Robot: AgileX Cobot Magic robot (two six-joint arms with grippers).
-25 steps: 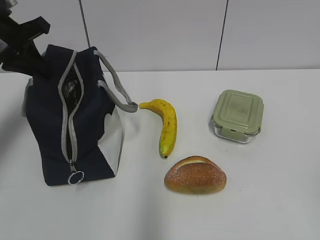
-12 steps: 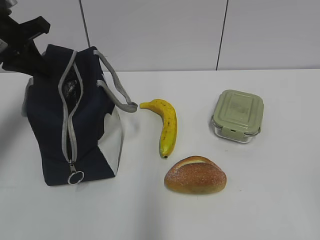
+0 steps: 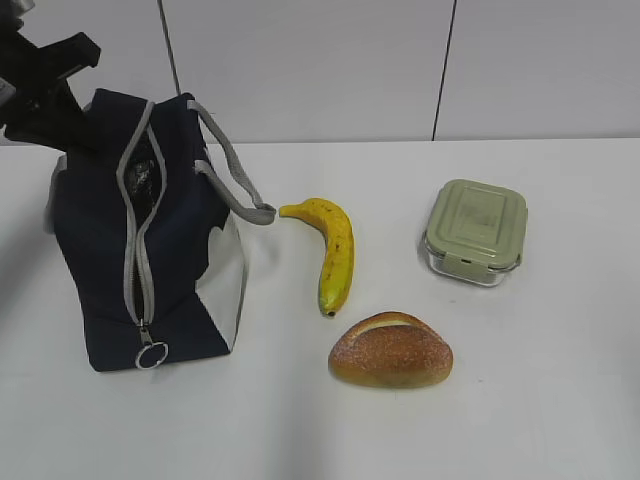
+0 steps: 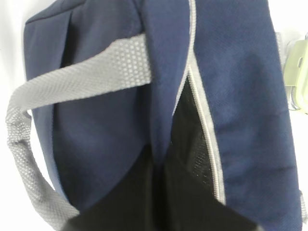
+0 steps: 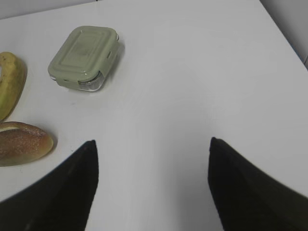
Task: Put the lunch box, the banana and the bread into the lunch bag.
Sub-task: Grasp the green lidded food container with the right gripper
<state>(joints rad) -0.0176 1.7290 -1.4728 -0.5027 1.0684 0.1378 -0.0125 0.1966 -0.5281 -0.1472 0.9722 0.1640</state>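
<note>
Bag (image 3: 140, 235) stands at the left, its zipper partly open, and the left gripper (image 3: 62, 118) is pinched shut on the far edge of the bag. The right gripper (image 5: 153, 185) hovers with fingers wide apart. Box (image 3: 476, 231), banana (image 3: 333, 252) and bread (image 3: 391, 350) lie outside. I think the mouth should be held wide first.

1. The lunch bag (image 3: 140, 235) shows no shift against the earlier exterior pictures; any difference in its top edge is too slight to tell.
2. The left arm (image 3: 45, 85) at the bag's top rear corner shows no visible change of pose.
3. Nothing else differs across the three exterior pictures.
</note>
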